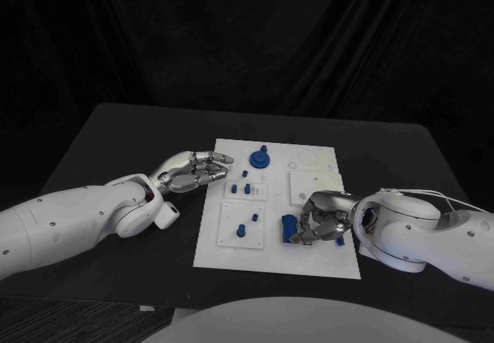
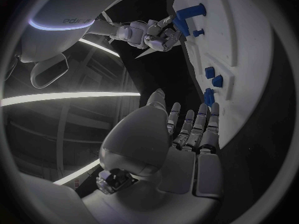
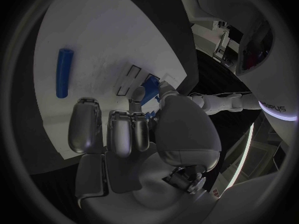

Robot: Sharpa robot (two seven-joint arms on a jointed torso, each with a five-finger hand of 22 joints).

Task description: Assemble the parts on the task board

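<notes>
The room is dark, and light from above makes the white task board (image 1: 276, 254) look bright. The black table (image 1: 123, 136) stays very dim. Both wrist pictures are round and bend straight edges. Long bright light strips glow there. The hands look soft and grey.

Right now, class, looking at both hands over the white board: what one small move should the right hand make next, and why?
Probably the right hand should open its thumb and finger and let go of the blue block between them. That part lies flat on the white task board, apparently still gripped, while the left hand rests at the board's far-left edge, away from it.
</notes>
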